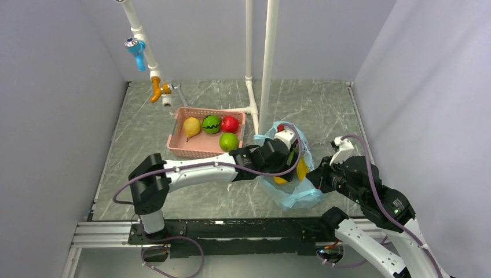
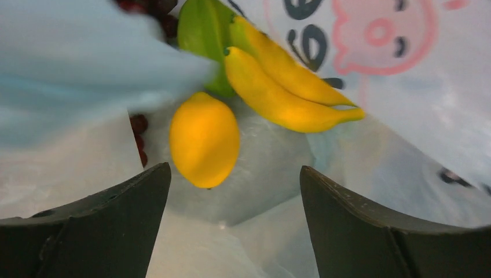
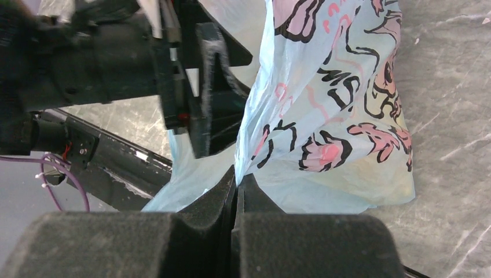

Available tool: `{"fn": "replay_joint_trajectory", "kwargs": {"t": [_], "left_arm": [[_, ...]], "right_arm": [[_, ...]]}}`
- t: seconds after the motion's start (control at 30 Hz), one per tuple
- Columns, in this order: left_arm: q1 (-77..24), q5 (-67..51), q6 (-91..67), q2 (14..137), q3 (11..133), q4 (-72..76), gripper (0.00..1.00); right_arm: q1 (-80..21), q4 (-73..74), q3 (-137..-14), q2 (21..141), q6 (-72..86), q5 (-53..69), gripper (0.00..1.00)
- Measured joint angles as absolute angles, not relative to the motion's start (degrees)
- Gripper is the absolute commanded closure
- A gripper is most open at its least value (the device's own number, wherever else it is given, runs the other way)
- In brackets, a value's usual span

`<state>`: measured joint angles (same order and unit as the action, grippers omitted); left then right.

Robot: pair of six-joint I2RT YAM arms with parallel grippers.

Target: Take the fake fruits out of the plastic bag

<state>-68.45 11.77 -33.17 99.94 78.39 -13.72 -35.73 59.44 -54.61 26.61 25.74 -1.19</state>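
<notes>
Light-blue crinkly film, printed with pink and black cartoon marks, makes up the plastic bag (image 1: pixel 296 196), which lies on the grey marbled bench (image 1: pixel 324 104) at 4 o'clock from the pink basket (image 1: pixel 176 146). Inside the bag, the left wrist view shows a lemon (image 2: pixel 204 139), with yellow bananas (image 2: pixel 284 92) at its 1 o'clock and dark grapes (image 2: pixel 139 124) at its 9 o'clock. The left end effector (image 2: pixel 234 171) reaches into the bag's mouth with its jaws spread wide. They hold nothing, and the lemon sits just beyond the left finger. The right end effector (image 3: pixel 236 179), at the bag's 3 o'clock side, is pressed together and pinches a fold of the film. In the basket rest the pear (image 1: pixel 191 125), watermelon (image 1: pixel 211 124), red apple (image 1: pixel 230 123) and green apple (image 1: pixel 228 141).
</notes>
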Motion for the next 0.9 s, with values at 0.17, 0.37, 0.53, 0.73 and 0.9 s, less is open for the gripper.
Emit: {"fn": "replay_joint_trajectory", "kwargs": {"t": [0.17,0.37,0.53,0.73,0.9], "left_arm": [[-68.45,15.20,-30.70,105.73,81.78,-16.14,0.01],[-68.45,18.92,-27.99,113.91,88.09,-20.18,0.01],[-68.45,20.82,-27.14,116.81,89.01,-22.15,0.04],[-68.36,22.00,-26.65,120.16,90.39,-22.15,0.09],[-67.61,22.20,-26.61,122.06,90.56,-22.17,0.20]], "right_arm": [[-35.73,59.44,-54.61,26.61,25.74,-1.19,1.00],[-35.73,59.44,-54.59,26.61,25.74,-1.21,1.00],[-35.73,59.42,-54.59,26.61,25.74,-1.21,1.00],[-35.73,59.61,-54.57,26.63,25.74,-1.43,1.00],[-35.73,59.68,-54.57,26.63,25.74,-1.43,1.00]]}}
